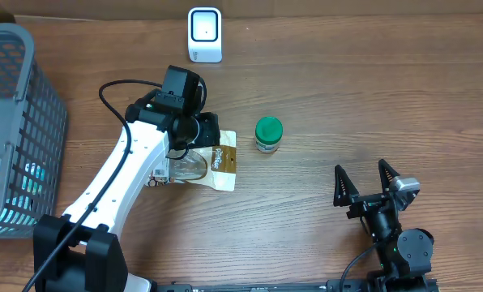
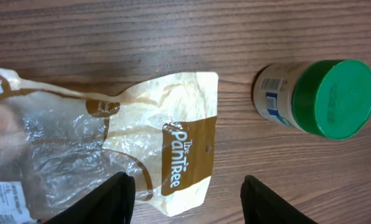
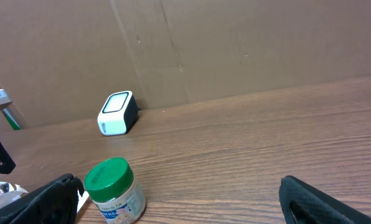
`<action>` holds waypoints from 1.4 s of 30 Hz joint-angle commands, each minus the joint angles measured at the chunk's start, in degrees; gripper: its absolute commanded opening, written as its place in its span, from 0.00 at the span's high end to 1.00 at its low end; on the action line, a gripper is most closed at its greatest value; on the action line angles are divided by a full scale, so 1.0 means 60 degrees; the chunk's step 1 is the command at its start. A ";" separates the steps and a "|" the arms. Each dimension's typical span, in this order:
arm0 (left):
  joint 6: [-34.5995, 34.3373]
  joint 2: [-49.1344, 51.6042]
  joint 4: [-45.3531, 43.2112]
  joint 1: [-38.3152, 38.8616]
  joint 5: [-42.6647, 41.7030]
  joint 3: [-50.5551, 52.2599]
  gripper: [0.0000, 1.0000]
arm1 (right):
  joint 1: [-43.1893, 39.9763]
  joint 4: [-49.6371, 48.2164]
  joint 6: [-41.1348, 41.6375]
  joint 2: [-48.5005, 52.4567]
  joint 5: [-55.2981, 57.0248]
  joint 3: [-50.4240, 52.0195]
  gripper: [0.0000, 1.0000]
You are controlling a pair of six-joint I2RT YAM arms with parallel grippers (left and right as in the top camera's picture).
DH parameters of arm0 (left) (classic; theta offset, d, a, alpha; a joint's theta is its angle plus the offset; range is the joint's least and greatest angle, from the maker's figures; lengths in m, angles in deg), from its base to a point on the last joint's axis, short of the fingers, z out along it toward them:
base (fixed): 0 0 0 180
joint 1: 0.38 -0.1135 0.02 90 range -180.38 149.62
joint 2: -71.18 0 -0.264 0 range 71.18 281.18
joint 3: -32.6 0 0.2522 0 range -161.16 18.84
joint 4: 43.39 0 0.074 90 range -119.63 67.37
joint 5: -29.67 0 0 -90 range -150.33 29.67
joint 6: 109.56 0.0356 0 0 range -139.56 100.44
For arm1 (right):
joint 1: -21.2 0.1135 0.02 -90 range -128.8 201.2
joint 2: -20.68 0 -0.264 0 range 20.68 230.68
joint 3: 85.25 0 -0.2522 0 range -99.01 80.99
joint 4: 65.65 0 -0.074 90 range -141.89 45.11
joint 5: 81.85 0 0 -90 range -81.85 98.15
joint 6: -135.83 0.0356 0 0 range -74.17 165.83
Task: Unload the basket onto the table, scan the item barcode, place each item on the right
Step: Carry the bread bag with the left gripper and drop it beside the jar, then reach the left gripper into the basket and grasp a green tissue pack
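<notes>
**Snack bag lies flat on the table under a spread left claw**

Overhead: The left gripper point(image 1: 203, 134) hangs over the near-centre of the wooden table point(image 1: 371, 89), above the top end of a part-clear, part-tan bag point(image 1: 224, 162) that lies flat on the wood. A green-lidded jar point(image 1: 268, 134) stands just beside the bag at its 2 o'clock, apart from it. The white scanner point(image 1: 204, 34) sits at the table's 12 o'clock edge, well apart from both items. A grey basket point(image 1: 39, 105) fills the 9 o'clock side. The right gripper point(image 1: 363, 182) rests at 4 o'clock, its two fingers spread wide with nothing between them.

Left wrist: The bag point(image 2: 167, 124), printed "the PanTree", spreads from 9 o'clock to the centre, crinkled and flat. The two dark fingers point(image 2: 114, 199) stand apart at 6 o'clock, the bag's lower edge lying between them; they pinch nothing. The jar point(image 2: 316, 96) is at 2 o'clock, its lid facing the camera. A white printed label shows at the bag's 8 o'clock corner, too small to read.

Right wrist: The jar point(image 3: 114, 190) stands upright at 8 o'clock, the scanner point(image 3: 117, 113) beyond it at 10 o'clock against a cardboard wall point(image 3: 235, 50). The claw's own tips frame the lower corners, held wide.
</notes>
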 commanded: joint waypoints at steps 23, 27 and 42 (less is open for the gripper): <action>0.2226 -0.0448 0.5289 -0.5286 0.0284 -0.9034 0.34 | 0.0044 -0.0029 -0.0047 -0.0095 0.0055 0.0098 0.00; 0.2262 -0.0448 0.5442 -0.6601 0.0284 -0.9096 0.32 | 0.0044 -0.0029 -0.0047 -0.0095 0.0055 0.0098 0.00; 0.2153 -0.0273 0.4714 -0.9566 0.0295 -0.7326 0.34 | 0.0044 -0.0029 -0.0047 -0.0095 0.0055 0.0098 0.00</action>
